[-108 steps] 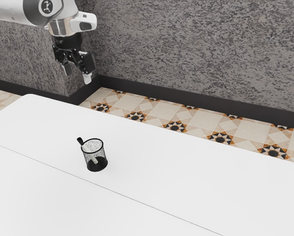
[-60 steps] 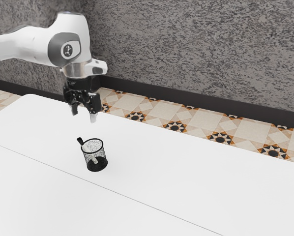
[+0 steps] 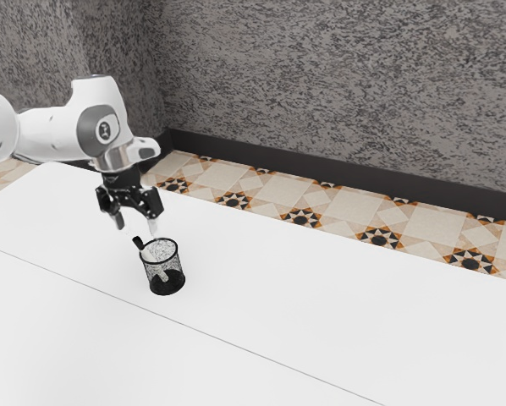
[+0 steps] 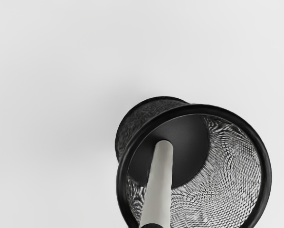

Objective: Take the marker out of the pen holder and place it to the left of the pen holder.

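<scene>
1. Behind, a speckled grey wall [image 3: 338, 93]; in front, a smooth white table [image 3: 321, 321].
2. Upright on top, left of centre in the exterior view: a round black mesh pen holder [image 3: 176, 262].
3. Inside: a white marker with a black cap [image 4: 159, 185], leaning, cap end poking out toward the upper left.
4. Cap just below the black two-finger claw [image 3: 136, 225]; likely a short drop next.
5. Claw pointing down, fingers spread, nothing gripped; white arm [image 3: 50, 134] stretched from the left edge.

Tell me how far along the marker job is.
Done: the approach looks nearly made; the open claw hangs just above the marker. In hand: nothing, as the marker leans inside the pen holder. Left: grip it, lift it out and set it on the table, left of the holder.
</scene>
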